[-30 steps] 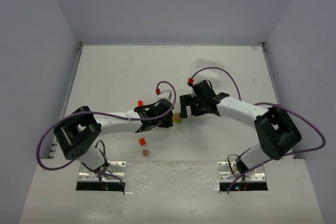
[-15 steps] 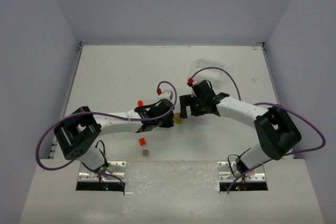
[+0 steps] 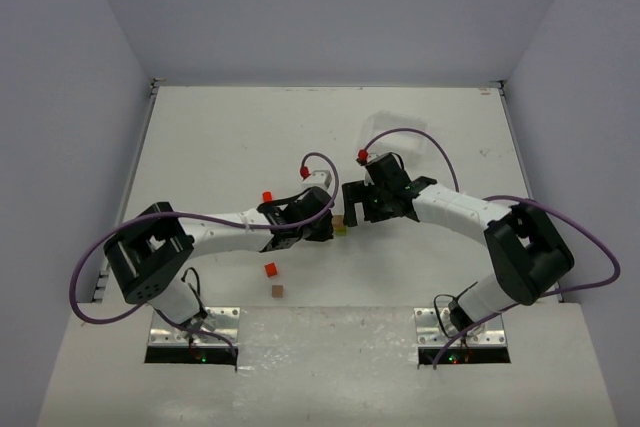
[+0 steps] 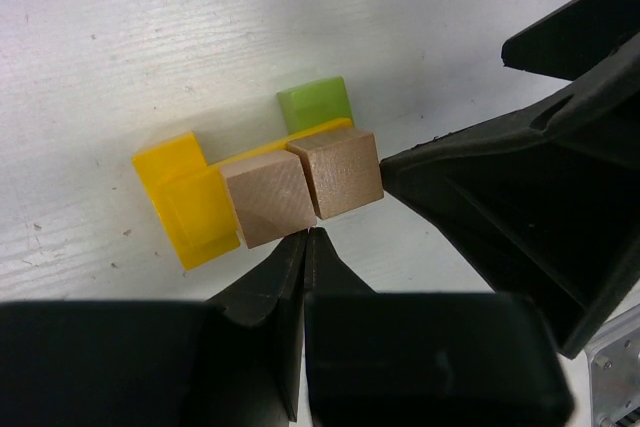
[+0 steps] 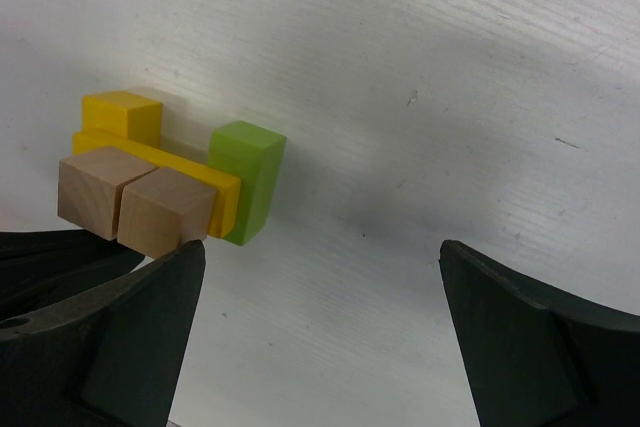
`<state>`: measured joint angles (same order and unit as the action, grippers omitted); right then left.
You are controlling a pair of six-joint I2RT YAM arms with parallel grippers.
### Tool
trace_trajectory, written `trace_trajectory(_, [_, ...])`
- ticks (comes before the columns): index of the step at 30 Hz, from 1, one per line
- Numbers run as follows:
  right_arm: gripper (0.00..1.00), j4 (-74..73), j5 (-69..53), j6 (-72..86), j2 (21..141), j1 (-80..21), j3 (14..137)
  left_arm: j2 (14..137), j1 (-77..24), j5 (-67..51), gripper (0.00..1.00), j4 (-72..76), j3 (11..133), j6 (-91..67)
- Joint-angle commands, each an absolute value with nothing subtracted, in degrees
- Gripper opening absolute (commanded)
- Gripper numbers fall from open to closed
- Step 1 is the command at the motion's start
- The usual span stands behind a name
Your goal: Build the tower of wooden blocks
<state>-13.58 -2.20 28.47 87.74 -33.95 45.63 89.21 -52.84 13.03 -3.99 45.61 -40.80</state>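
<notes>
No text, label, brand, number or sign can be read in any of the views. The wood block tower (image 4: 262, 190) shows only plain paint and bare wood grain, and the white table (image 3: 220, 137) carries no legible marking.

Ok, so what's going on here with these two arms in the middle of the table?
They're mid-build on the wood block tower. Yellow pieces and a green block form the base, with two brown cubes side by side on top. The left tool is shut at the cubes; the right tool is open beside them, holding nothing. A red block, an orange-red block and a brown block lie loose nearby.
</notes>
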Motion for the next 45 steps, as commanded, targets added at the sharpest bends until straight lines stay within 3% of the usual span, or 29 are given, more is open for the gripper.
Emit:
trace_trajectory(1, [0.99,-12.6,-2.2,28.3,86.6,-34.4,47.8,89.2,-53.4,13.5,0.0,-1.0,47.6,-40.9])
trace_trajectory(19, [0.99,-12.9,-1.3,28.2,86.5,-34.3,47.8,79.3,-55.1,10.3,0.0,-4.1,44.9,-37.2])
trace_trajectory(25, [0.99,-12.9,-0.8,28.4,86.7,-34.4,48.0,74.4,-54.7,19.0,0.02,-8.7,44.4,-40.9])
trace_trajectory(33, [0.99,-13.8,0.9,27.9,87.8,-34.4,49.3,78.4,-44.6,19.1,0.0,-13.5,46.2,-41.8])
trace_trajectory(45, [0.99,-15.9,1.7,28.5,89.4,-34.4,51.2,82.8,-44.3,11.9,0.0,-7.7,46.1,-37.1])
